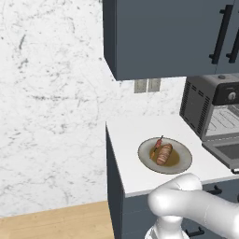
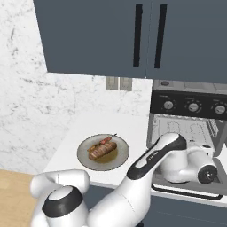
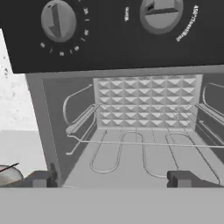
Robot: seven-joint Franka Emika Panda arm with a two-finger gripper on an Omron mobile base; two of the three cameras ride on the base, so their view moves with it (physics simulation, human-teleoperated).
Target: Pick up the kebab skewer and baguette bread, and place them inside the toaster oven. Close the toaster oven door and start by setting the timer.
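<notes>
Marble wall [image 1: 46,93], dark cabinets [image 2: 111,35]

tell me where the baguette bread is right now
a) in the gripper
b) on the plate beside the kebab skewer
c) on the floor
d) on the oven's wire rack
b: the baguette bread lies on the plate next to the kebab skewer, while the toaster oven rack is bare.
</notes>
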